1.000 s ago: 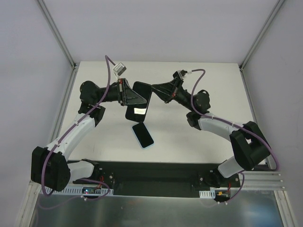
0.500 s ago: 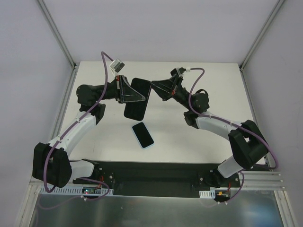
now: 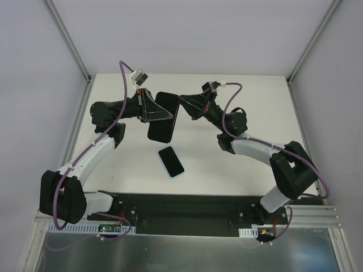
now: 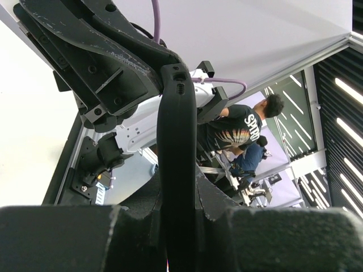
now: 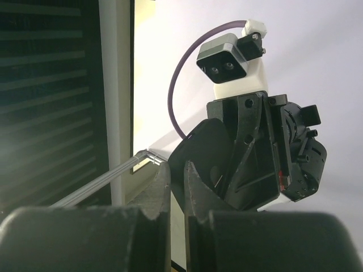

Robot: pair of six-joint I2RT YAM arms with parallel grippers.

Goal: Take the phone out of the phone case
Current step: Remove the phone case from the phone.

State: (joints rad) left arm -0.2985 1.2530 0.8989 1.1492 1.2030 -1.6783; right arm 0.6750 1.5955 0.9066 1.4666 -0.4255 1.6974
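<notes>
Black phone case (image 3: 160,131) hangs above the tabletop (image 3: 266,102), clenched edge-on in the left pincer (image 3: 163,114). At the case's upper right edge sits the right pincer (image 3: 182,103), fingers (image 5: 159,198) a narrow slit apart; cannot tell if it's actually gripping the case. Below, another phone (image 3: 171,161), light-blue rim and dark face, lies flat on the tabletop; the one to take out is still in the case.

Case (image 3: 164,116) is in the upper middle of the top view, with the left hand (image 3: 169,115) on its left and the right hand (image 3: 182,102) at its upper right edge. Another phone lies on the worktop (image 3: 249,88) just below, mid-frame.
</notes>
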